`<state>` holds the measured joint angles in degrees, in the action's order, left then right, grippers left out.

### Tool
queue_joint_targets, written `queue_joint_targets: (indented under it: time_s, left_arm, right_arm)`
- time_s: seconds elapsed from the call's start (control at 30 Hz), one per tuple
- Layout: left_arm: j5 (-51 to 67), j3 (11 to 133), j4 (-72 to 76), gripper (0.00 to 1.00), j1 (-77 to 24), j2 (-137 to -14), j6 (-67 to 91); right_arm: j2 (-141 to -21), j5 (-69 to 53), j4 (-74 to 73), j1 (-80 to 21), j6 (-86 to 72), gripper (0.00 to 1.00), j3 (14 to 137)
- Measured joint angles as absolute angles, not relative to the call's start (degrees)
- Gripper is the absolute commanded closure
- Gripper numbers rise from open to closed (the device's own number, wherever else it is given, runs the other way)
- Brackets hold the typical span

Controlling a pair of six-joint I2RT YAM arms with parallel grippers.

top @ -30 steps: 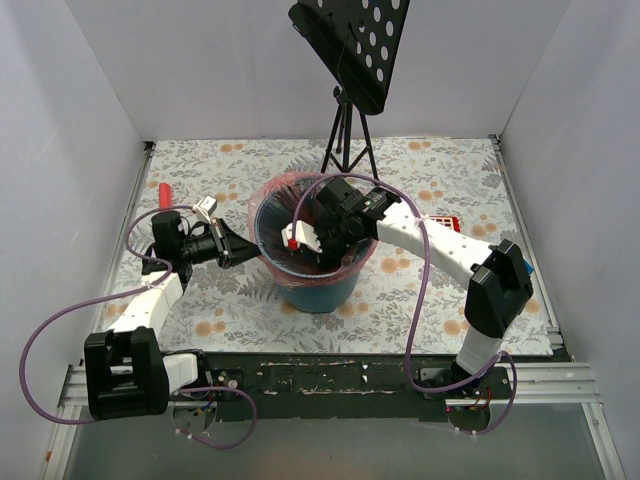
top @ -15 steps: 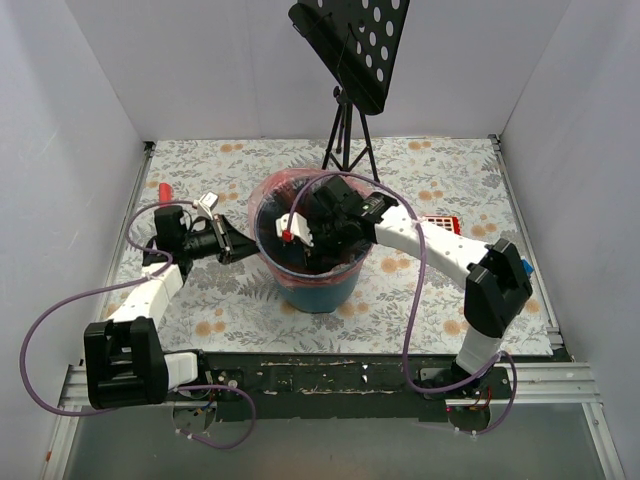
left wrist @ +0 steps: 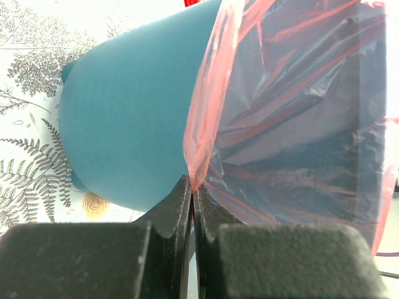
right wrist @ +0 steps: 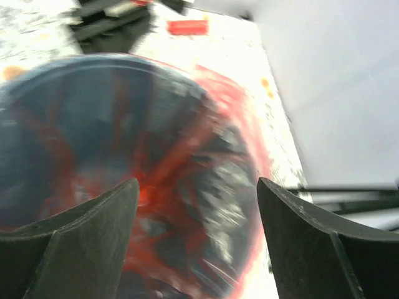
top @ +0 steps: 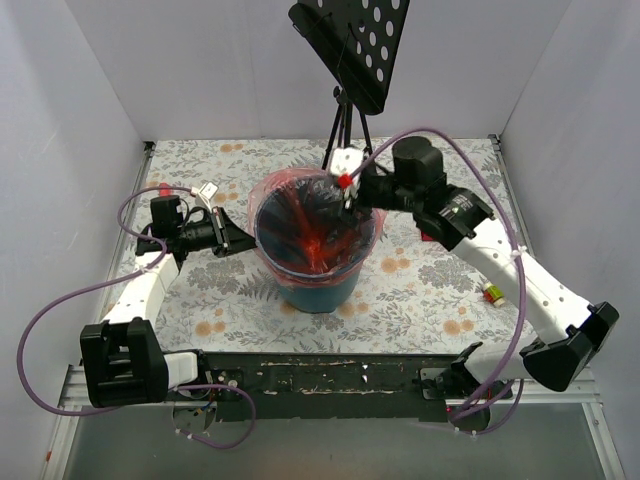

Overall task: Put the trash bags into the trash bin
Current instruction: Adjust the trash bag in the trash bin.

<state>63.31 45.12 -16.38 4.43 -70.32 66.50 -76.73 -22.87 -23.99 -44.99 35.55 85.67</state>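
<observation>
One thin, translucent red plastic film bag [top: 318, 240] lines the one round teal-blue plastic bucket [top: 318, 288], its edge folded out over the rolled rim; the left gripper [left wrist: 191, 189], fingers pressed together, pinches the film's edge at the rim side nearest it, the bucket's wall just beyond its tips; the left arm reaches low over the floral-patterned table [top: 410, 300]; the right gripper [right wrist: 197, 187] hangs above the bucket's far rim, fingers spread wide and holding nothing, the lined mouth directly beneath it; the right arm is raised and stretched out from its base; behind that gripper stands one black perforated music stand [top: 350, 45].
</observation>
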Motion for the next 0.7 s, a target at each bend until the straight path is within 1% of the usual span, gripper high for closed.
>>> queue_joint_targets:
  time_s: [0.2, 0.3, 0.4, 0.47, 0.53, 0.63, 0.7]
  left_arm:
    - [63.4, 45.3, -18.2, 1.0, 4.9, -71.9, 65.8]
    - [64.1, 45.4, -17.7, 0.99, 5.0, -73.3, 66.3]
    - [65.4, 45.4, -16.7, 0.96, 5.1, -75.2, 67.2]
    - [66.1, 45.4, -15.6, 0.92, 5.1, -76.4, 68.1]
    - [66.7, 45.4, -14.7, 0.84, 5.1, -77.2, 68.9]
    - [67.3, 45.4, -14.3, 0.74, 5.1, -77.5, 69.4]
    - [67.7, 45.7, -15.0, 0.71, 5.1, -77.5, 68.7]
  right_arm:
    - [-77.2, -22.3, -16.3, -29.2, 21.5, 0.32, 81.9]
    - [-77.3, -22.6, -14.5, -23.7, 15.0, 0.35, 78.3]
    - [-77.2, -23.5, -12.8, -21.3, 11.1, 0.35, 74.6]
    - [-77.1, -24.8, -12.0, -20.8, 9.5, 0.36, 72.0]
    - [-76.8, -26.7, -11.7, -20.8, 8.6, 0.37, 69.5]
    - [-76.0, -28.8, -10.4, -20.8, 7.6, 0.37, 65.7]
    - [-75.8, -29.3, -9.8, -20.9, 6.8, 0.37, 63.5]
